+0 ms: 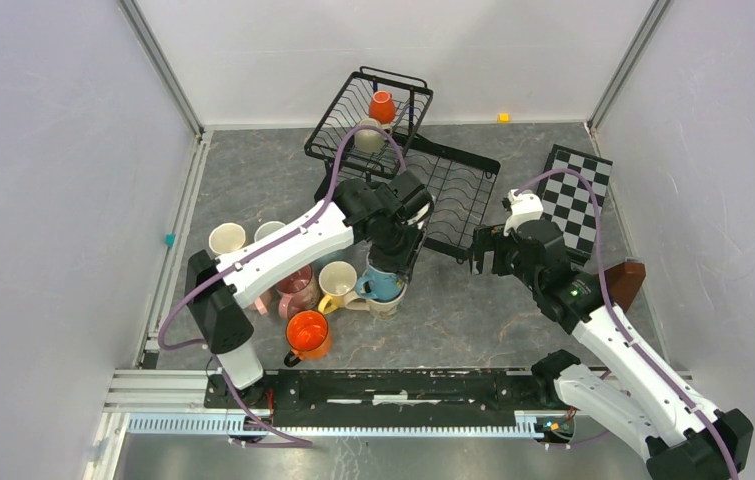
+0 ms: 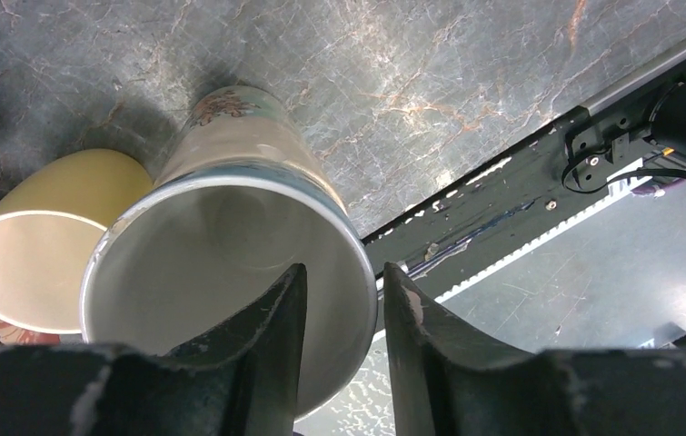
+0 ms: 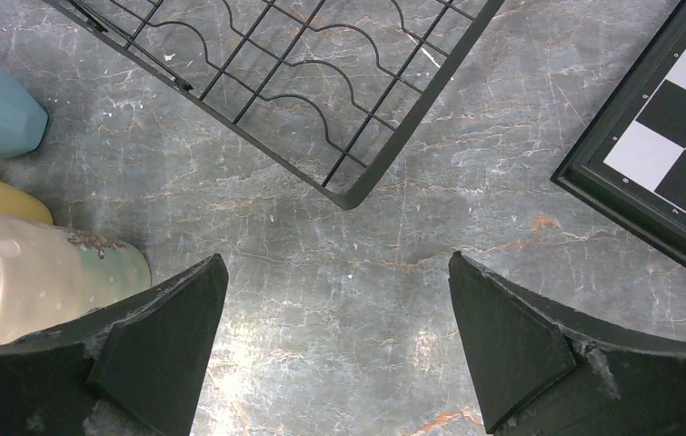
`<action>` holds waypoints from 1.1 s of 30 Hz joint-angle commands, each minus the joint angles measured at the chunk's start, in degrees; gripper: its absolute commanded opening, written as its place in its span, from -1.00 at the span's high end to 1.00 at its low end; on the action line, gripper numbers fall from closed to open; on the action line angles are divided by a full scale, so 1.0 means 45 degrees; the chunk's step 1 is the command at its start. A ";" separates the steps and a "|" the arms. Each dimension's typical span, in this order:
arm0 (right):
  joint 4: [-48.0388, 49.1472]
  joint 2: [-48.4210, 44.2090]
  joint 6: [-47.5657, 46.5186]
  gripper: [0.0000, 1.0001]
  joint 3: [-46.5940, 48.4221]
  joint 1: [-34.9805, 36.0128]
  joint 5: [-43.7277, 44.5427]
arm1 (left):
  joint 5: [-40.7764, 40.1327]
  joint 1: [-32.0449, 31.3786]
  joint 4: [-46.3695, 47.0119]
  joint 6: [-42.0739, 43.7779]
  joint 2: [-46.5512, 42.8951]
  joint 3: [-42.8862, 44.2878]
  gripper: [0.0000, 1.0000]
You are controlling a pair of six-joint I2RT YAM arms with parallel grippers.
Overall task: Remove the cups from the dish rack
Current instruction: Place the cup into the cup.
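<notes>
The black wire dish rack (image 1: 453,190) stands at the back; its raised basket (image 1: 348,110) holds an orange cup (image 1: 381,105) and a beige cup (image 1: 368,137). Several cups stand on the table: cream (image 1: 226,238), pale (image 1: 270,231), pink (image 1: 296,290), yellow (image 1: 336,280), orange (image 1: 308,333). A floral cup (image 2: 230,254) stands beside the yellow cup (image 2: 48,245). My left gripper (image 2: 346,267) straddles the rim of a blue cup stacked in it, jaws slightly apart, with a sliver of gap outside. My right gripper (image 3: 335,258) hangs wide open over bare table near the rack's corner (image 3: 348,195).
A black-and-white checkered board (image 1: 575,195) lies at the right, with a brown object (image 1: 625,283) nearer me. A metal rail (image 1: 393,385) runs along the near edge. White walls enclose three sides. A small yellow bit (image 1: 503,117) lies at the back.
</notes>
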 commanded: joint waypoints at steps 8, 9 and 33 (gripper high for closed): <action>0.0083 -0.0028 -0.0017 -0.96 0.0458 -0.0060 -0.0045 | -0.0360 -0.0088 0.0279 0.0635 -0.0429 0.1476 -0.37; 0.0072 -0.0009 -0.0015 -0.96 0.0490 -0.0073 -0.0063 | -0.0399 -0.0075 0.0352 0.0613 -0.0507 0.1520 -0.40; -0.0651 0.0330 -0.0160 -0.96 0.1919 -0.0063 -0.0513 | -0.3928 0.3131 0.2631 0.0093 -0.1663 0.4708 -1.00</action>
